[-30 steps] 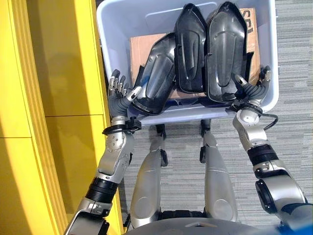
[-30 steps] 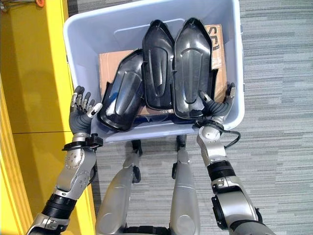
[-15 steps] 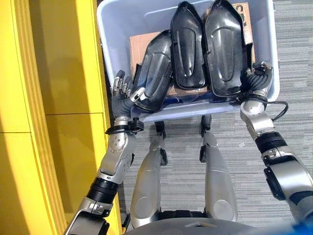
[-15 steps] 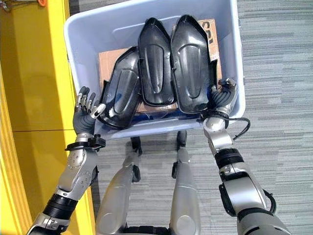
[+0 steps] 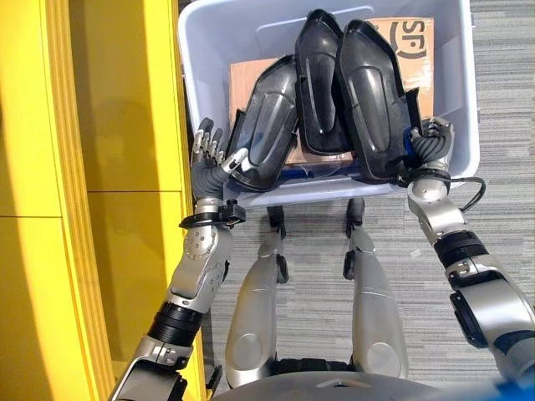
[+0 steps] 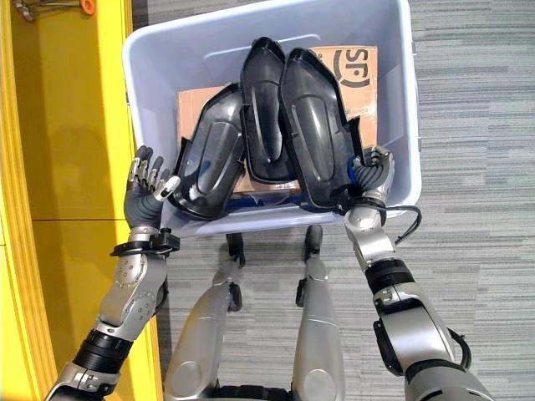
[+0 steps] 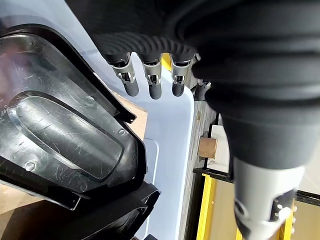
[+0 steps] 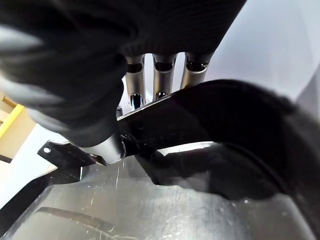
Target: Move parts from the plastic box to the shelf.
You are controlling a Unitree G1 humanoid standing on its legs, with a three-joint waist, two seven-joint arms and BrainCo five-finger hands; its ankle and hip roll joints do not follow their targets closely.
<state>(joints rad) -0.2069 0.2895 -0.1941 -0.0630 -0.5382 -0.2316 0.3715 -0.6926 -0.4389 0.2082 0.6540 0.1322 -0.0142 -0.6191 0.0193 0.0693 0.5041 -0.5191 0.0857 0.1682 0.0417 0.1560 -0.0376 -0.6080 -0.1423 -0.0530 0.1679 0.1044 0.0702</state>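
Grey carpet and a yellow shelf [image 5: 100,167] on the left frame the box [image 5: 209,50], where three black parts [image 5: 318,83] lean together. The right hand [image 6: 372,177] pinches the right part's [image 6: 313,134] near edge, thumb over, fingers behind; the left hand [image 5: 209,159] rests wide open beside the left part [image 5: 267,134]. Lifting by one edge could swing it into its neighbours; the right wrist view shows that clamp close up.

Silver-grey arms with black joint bands; each hand, left hand [image 5: 207,163] and right hand [image 5: 428,146], has silver dark-tipped fingers and dark ribbed covers.
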